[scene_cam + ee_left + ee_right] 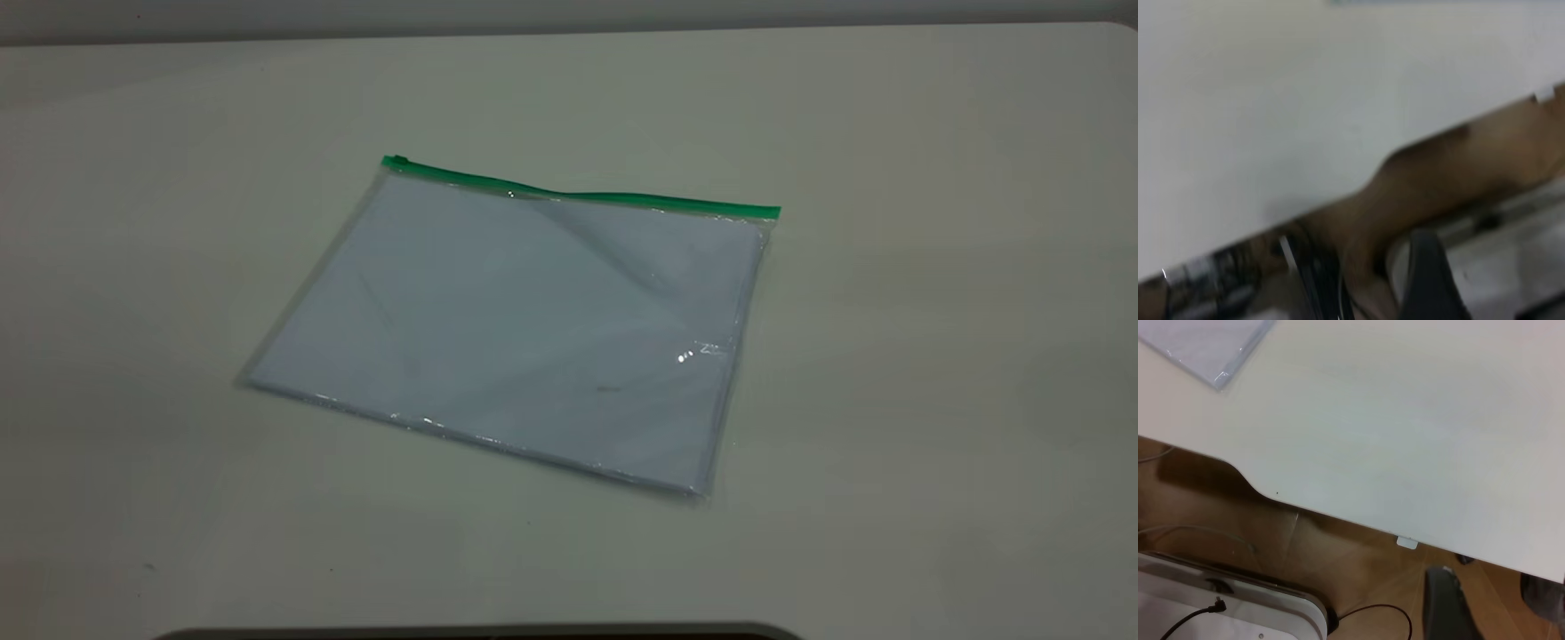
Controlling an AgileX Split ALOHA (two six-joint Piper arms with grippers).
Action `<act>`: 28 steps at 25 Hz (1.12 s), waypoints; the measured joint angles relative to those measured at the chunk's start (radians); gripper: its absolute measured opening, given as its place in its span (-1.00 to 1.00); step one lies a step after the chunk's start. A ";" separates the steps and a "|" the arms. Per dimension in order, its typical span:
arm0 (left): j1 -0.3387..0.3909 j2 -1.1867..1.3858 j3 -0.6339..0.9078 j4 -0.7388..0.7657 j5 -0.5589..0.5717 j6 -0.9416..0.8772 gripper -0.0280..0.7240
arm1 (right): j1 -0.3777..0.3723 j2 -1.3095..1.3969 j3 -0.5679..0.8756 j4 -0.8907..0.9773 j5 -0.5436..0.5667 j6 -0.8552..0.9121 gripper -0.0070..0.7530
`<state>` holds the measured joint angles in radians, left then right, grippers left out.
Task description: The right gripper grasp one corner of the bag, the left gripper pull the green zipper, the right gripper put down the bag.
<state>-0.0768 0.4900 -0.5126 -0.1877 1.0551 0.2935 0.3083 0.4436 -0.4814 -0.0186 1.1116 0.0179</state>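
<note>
The bag (pixel 524 329), a clear pouch with white sheets inside, lies flat in the middle of the table (pixel 933 356). The green zipper (pixel 578 194) runs along its far long edge, with the slider tab (pixel 396 161) at the left end. The corner of the bag (pixel 769 215) at the right end of the green strip lies on the table. Neither gripper shows in the exterior view. The right gripper (pixel 1491 587) is open and empty, beyond the table's edge over the floor. A green-less corner of the bag (pixel 1211 353) shows far from it. The left gripper (pixel 1426 280) is also off the table's edge, blurred.
The table edge has a curved notch in the right wrist view (pixel 1248 480) and in the left wrist view (pixel 1385 167). Below it are a brown floor, a white device (pixel 1225 613) and black cables (pixel 1371 613). Nothing else lies on the table.
</note>
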 joint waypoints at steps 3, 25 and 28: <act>0.000 -0.094 0.001 0.002 0.036 -0.016 0.56 | 0.000 0.000 0.000 0.000 0.000 0.000 0.16; 0.000 -0.458 0.024 0.155 0.088 -0.224 0.55 | -0.244 -0.313 0.000 0.019 0.003 -0.003 0.16; 0.025 -0.472 0.024 0.154 0.088 -0.224 0.55 | -0.244 -0.417 0.000 0.019 0.006 -0.003 0.16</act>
<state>-0.0514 0.0181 -0.4883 -0.0339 1.1432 0.0697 0.0639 0.0268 -0.4814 0.0000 1.1177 0.0148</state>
